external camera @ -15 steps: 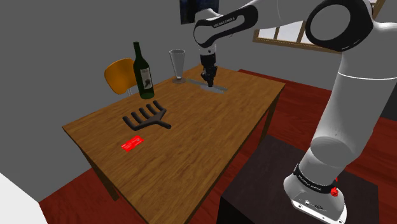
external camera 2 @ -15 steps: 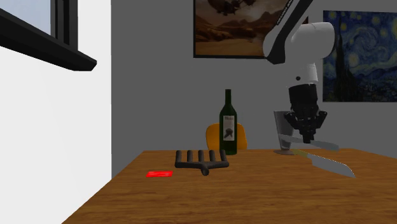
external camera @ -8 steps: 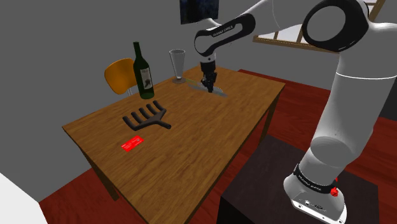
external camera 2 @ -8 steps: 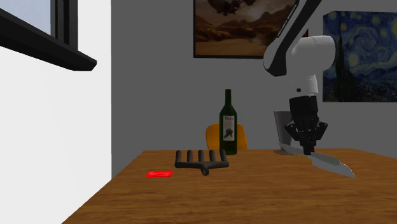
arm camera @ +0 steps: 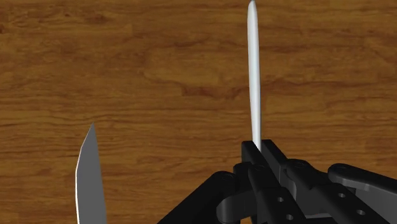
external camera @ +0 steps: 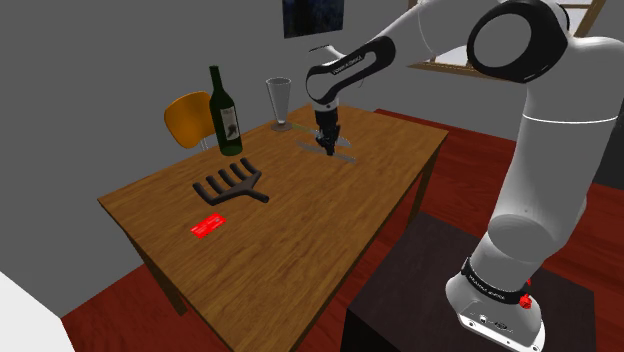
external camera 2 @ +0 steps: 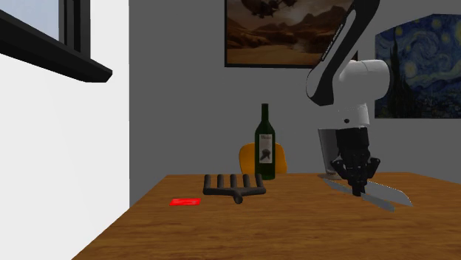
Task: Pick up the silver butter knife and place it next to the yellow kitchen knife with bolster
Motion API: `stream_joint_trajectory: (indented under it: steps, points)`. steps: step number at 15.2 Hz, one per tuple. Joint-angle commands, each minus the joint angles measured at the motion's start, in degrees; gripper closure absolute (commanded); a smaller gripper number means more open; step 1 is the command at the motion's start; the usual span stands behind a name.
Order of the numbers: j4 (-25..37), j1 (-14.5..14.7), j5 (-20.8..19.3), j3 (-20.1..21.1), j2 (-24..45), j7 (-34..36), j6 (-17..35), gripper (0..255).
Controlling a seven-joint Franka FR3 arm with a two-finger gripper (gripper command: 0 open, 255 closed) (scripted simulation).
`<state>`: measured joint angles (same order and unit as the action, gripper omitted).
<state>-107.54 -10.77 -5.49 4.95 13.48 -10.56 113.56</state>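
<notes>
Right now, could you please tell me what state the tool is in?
The tool is closed, holding the pale butter knife between its fingers.

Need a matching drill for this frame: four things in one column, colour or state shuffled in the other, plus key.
Things:
1. butter knife
2. bottle
3. card
4. chair

States:
A. red, lying flat on the table
B. orange, standing beyond the table's edge
C. clasped in the gripper
D. dark green, upright on the table

Pairs: 1-C, 2-D, 3-A, 4-B
</notes>
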Motion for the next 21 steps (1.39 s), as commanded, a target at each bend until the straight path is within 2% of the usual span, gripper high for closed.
stream_joint_trajectory:
  steps: [1,9,10,15,19,21]
  points:
    - [-0.7,0.0,-0.1,0.0,0.7,0.1,1.5,255]
    - [-1.0,0.0,-0.2,-0.1,1.0,0.2,2.0,255]
    - [-1.0,0.0,-0.2,-0.1,1.0,0.2,2.0,0]
    - [-1.0,0.0,-0.2,-0.1,1.0,0.2,2.0,0]
    - [4.4,0.2,0.2,0.2,-0.6,-0.1,-4.9,0]
    - [4.3,0.2,0.2,0.2,-0.6,-0.1,-4.9,0]
